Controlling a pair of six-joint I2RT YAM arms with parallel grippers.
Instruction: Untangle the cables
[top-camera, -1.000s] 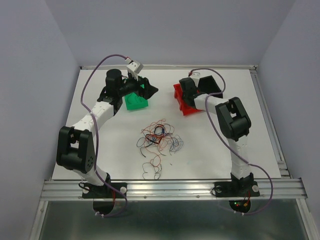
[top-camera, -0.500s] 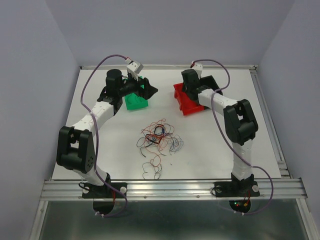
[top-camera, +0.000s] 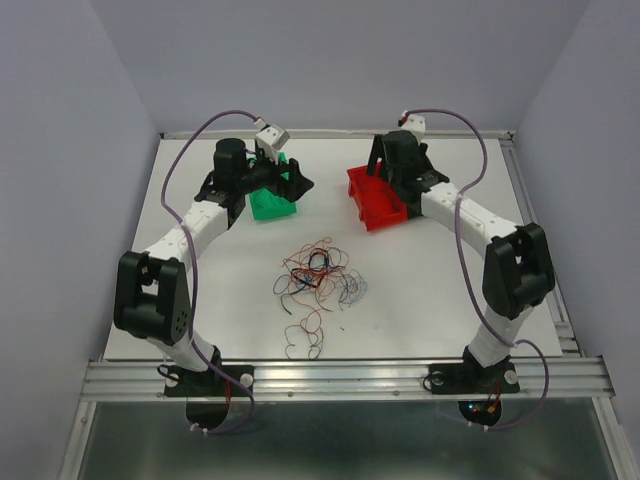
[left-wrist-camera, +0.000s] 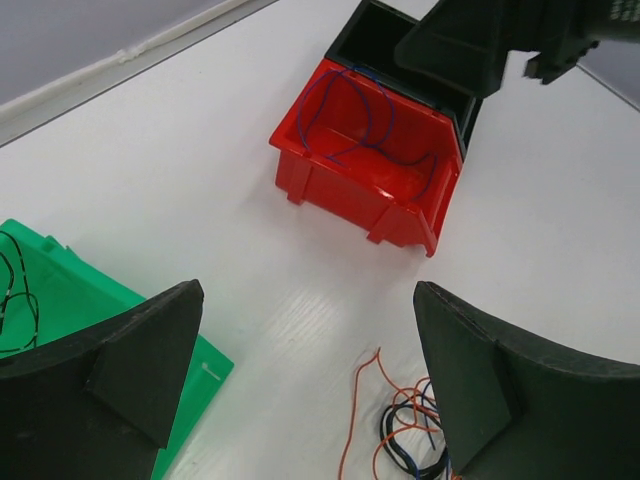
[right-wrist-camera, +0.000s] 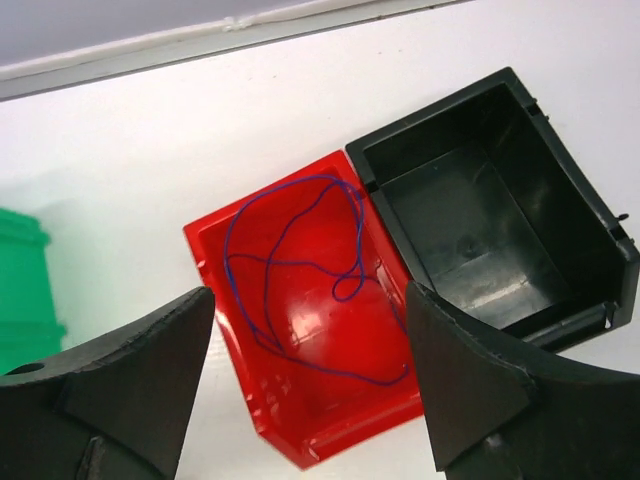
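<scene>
My left claw (left-wrist-camera: 310, 345) is spread wide and holds nothing. It hangs just by the green bin (left-wrist-camera: 70, 300), which has a thin black wire (left-wrist-camera: 14, 275) in it. My right claw (right-wrist-camera: 305, 375) is wide apart and empty too, above the red bin (right-wrist-camera: 310, 425), where one blue wire (right-wrist-camera: 346, 295) lies curled. A black bin (right-wrist-camera: 470, 220) touches the red one. Most cables (top-camera: 318, 272) lie in a loose tangle in the middle of the bench (top-camera: 430, 290).

No writing, label, brand mark or number can be read anywhere in these views. The red bin (right-wrist-camera: 300, 330), the black bin (right-wrist-camera: 490, 210) and the green bin (left-wrist-camera: 70, 300) have plain, unmarked walls, and the white surface (top-camera: 420, 280) carries no print or sign.
</scene>
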